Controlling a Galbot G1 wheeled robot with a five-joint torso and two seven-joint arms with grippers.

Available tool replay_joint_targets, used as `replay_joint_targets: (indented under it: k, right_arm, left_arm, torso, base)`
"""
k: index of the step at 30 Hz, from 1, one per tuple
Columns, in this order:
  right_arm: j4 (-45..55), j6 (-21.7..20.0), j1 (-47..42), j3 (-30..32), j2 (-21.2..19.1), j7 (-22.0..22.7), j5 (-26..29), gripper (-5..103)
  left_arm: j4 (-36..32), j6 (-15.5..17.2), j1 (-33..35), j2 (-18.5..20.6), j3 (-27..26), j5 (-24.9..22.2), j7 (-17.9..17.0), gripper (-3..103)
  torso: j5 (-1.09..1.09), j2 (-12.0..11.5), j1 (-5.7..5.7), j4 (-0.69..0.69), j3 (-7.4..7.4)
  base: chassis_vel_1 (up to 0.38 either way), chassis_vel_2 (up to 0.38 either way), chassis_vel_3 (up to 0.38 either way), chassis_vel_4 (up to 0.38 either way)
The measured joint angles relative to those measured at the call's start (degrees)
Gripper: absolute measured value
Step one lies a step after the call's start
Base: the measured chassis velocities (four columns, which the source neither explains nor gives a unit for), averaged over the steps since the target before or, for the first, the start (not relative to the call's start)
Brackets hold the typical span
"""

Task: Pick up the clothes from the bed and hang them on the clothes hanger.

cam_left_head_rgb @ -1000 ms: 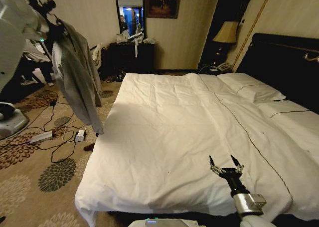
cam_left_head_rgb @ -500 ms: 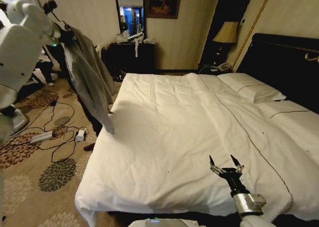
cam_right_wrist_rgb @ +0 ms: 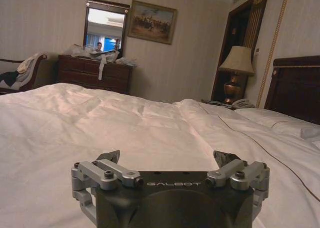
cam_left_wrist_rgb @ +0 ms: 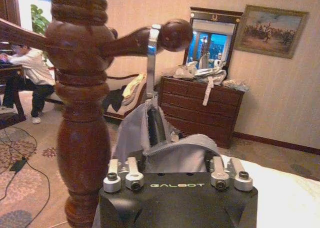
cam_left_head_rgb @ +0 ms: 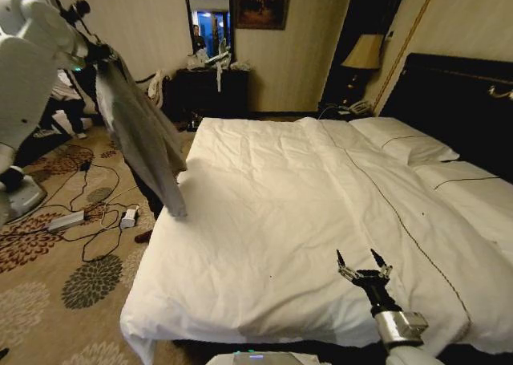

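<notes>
The clothes (cam_left_head_rgb: 140,132), a wrinkly grey shirt, hang from the coat stand at my raised left gripper (cam_left_head_rgb: 98,52) beside the left edge of the bed (cam_left_head_rgb: 264,212). In the left wrist view the grey collar (cam_left_wrist_rgb: 167,150) bunches right in front of the gripper, which is opening. The silvery hook of the clothes hanger (cam_left_wrist_rgb: 151,62) lies over a dark wooden peg (cam_left_wrist_rgb: 135,41) close to its ball end. The shirt hides the hanger's shoulders. My right gripper (cam_left_head_rgb: 363,267) stands open low over the white duvet near the bed's near long side, with nothing between its fingers.
A turned wooden coat-stand post (cam_left_wrist_rgb: 80,118) rises close to my left gripper. Cables and a power strip (cam_left_head_rgb: 68,219) lie on the patterned carpet left of the bed. A dark dresser with a mirror (cam_left_head_rgb: 210,88) stands at the far wall, and a lamp (cam_left_head_rgb: 365,54) by the dark headboard (cam_left_head_rgb: 461,100).
My left gripper has opened wider, and the hanging shirt's hem has swung. The right arm has not moved.
</notes>
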Motion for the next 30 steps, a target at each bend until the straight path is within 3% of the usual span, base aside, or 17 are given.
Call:
replay_joint_targets:
  k: [1, 3, 6, 7, 10, 20, 30]
  right_arm:
    - [0.0, 0.0, 0.0, 0.0, 0.0, 0.0, 0.0, 100]
    - [0.0, 0.0, 0.0, 0.0, 0.0, 0.0, 0.0, 100]
    - [0.0, 0.0, 0.0, 0.0, 0.0, 0.0, 0.0, 100]
    - [0.0, 0.0, 0.0, 0.0, 0.0, 0.0, 0.0, 100]
    - [0.0, 0.0, 0.0, 0.0, 0.0, 0.0, 0.0, 100]
    - [0.0, 0.0, 0.0, 0.0, 0.0, 0.0, 0.0, 100]
    - [0.0, 0.0, 0.0, 0.0, 0.0, 0.0, 0.0, 100]
  left_arm:
    - [-0.3, 0.0, 0.0, 0.4, 0.1, 0.0, 0.0, 70]
    - [-0.5, 0.0, 0.0, 0.7, 0.2, 0.0, 0.0, 70]
    - [-1.2, 0.0, -0.1, 1.8, 0.7, 0.1, 0.1, 86]
    - [-1.2, 0.0, -0.1, 1.8, 0.7, 0.1, 0.1, 86]
    - [-1.6, 0.0, -0.8, 2.9, 1.9, 0.1, 0.8, 98]
    - [-4.1, 0.0, -2.2, 5.7, 7.7, -2.1, -0.8, 100]
    - [-9.2, 0.0, 1.5, 8.7, 5.4, -3.0, -2.0, 100]
  torso:
    - [0.0, 0.0, 0.0, 0.01, 0.0]
    - [0.0, 0.0, 0.0, 0.01, 0.0]
    - [-0.01, 0.0, 0.0, 0.01, 0.0]
    - [-0.01, 0.0, 0.0, 0.01, 0.0]
    - [-0.01, 0.0, 0.0, 0.02, 0.0]
    - [0.0, 0.0, 0.0, 0.0, 0.0]
    - [0.0, 0.0, 0.0, 0.01, 0.0]
  base:
    - [0.0, 0.0, 0.0, 0.0]
    - [0.0, 0.0, 0.0, 0.0]
    - [0.0, 0.0, 0.0, 0.0]
    - [0.0, 0.0, 0.0, 0.0]
    - [0.0, 0.0, 0.0, 0.0]
    - [0.0, 0.0, 0.0, 0.0]
    - [0.0, 0.0, 0.0, 0.0]
